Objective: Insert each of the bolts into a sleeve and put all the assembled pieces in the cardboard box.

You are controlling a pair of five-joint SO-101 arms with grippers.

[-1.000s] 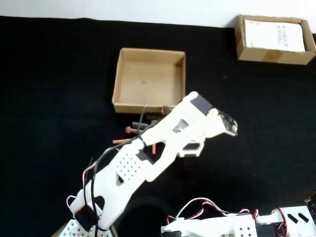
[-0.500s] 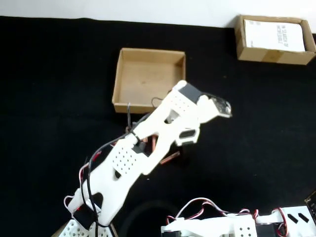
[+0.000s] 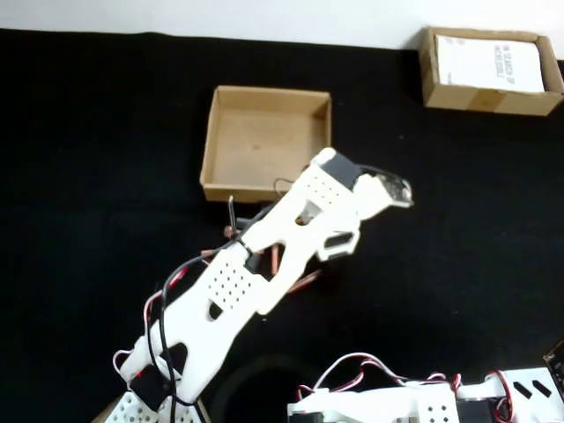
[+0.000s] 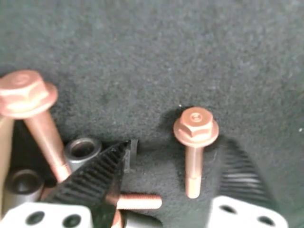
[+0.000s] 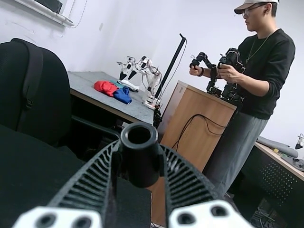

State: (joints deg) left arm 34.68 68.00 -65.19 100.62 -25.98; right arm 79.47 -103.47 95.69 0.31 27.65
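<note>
Left gripper hangs low over the parts pile on the black table cloth, jaws wide. One copper bolt lies flat btwn the fingers, head away from the wrist, touching neither pad as far as I can tell. The wide spread makes sense: it straddles the bolt w/ room each side, so a close would catch the shank and not the neighbours. By one finger sit a second bolt, propped at a slant, a grey sleeve on end w/ bore up, another sleeve just beside it, and a third bolt partly under the finger. In the high view the pile sits just in front of the cardboard box, w/ the left arm stretched over it. Right gripper is clamped on a dark sleeve, open end clear of the fingertips. It is prob. held that way as a socket for the other arm to push a bolt into. Right arm sits folded at the near table edge, well apart from the pile. Judgement: step in hand is picking the lone bolt. No assembled piece seen in the box, so early days. Risk: a closing finger nudges the grey sleeve.
</note>
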